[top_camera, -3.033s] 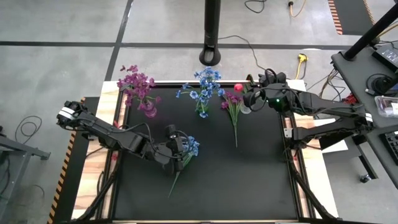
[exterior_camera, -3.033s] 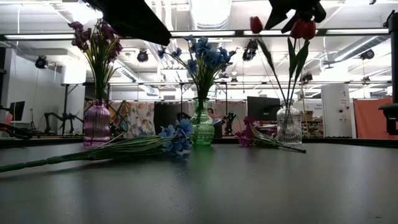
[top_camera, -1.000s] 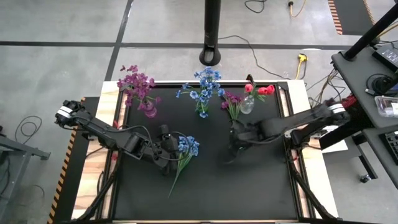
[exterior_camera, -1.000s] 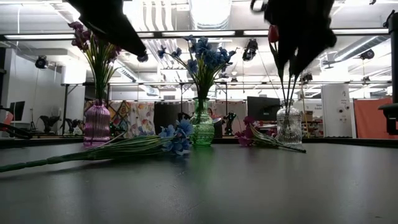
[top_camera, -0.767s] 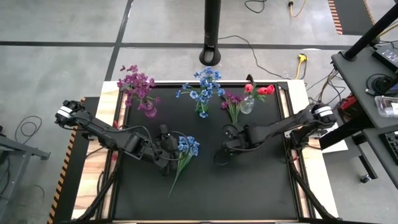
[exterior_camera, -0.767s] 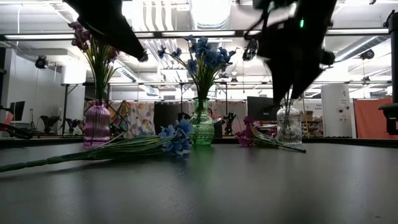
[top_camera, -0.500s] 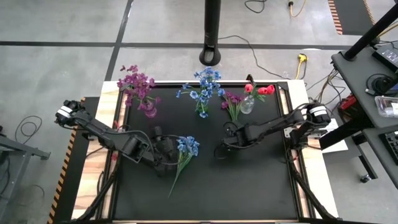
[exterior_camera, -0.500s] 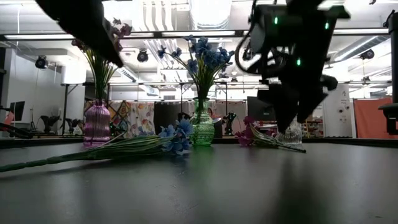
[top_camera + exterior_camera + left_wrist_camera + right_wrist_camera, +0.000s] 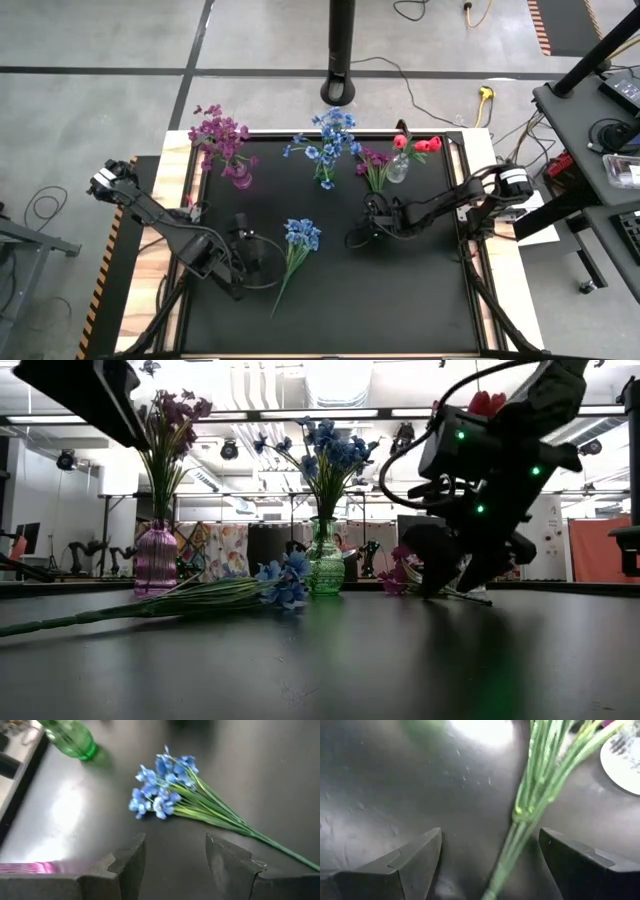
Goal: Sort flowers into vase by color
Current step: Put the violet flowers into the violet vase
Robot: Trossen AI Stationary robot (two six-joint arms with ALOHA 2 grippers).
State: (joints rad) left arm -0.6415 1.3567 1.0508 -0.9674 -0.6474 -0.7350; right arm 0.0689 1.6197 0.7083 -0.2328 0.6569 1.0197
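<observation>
A blue spray lies flat on the black mat, blooms toward the far edge and stem running toward the near edge. My left gripper hovers open just left of it; in its wrist view the blue spray lies ahead of the left gripper. A purple spray lies flat with its blooms by the clear vase that holds red buds. My right gripper is open low over that spray's stem end. The bunched stems run between its fingers, apart from both.
A pink vase with purple blooms, a green vase with blue blooms and the clear vase stand in a row along the mat's far edge. The near part of the mat is bare. Wooden borders flank the mat.
My right gripper has swung from the clear vase toward the table's middle and dropped low over the purple spray's stem end. My left gripper has drawn back from the blue spray toward the table's left and near edge. Both sprays lie where they were.
</observation>
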